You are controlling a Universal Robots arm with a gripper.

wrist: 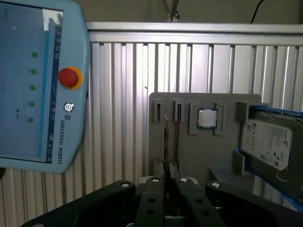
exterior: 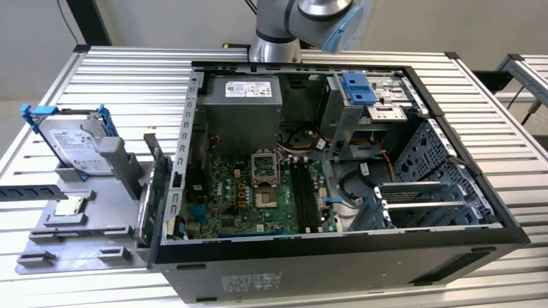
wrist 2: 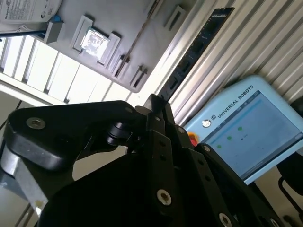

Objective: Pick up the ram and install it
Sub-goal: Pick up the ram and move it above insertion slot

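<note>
The claw (wrist: 166,168) is clamped on the ram (wrist 2: 195,49), which juts from its tips.

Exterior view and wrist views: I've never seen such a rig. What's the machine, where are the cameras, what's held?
The machine is a robot arm at the far side of an open computer case on a slatted table. The exterior view looks on from off the arm; both wrist views come from cameras near its end effector. That end effector grips the ram, a thin dark stick, aimed toward a grey tray holding a hard drive and a processor chip. A teach pendant lies nearby.
</note>
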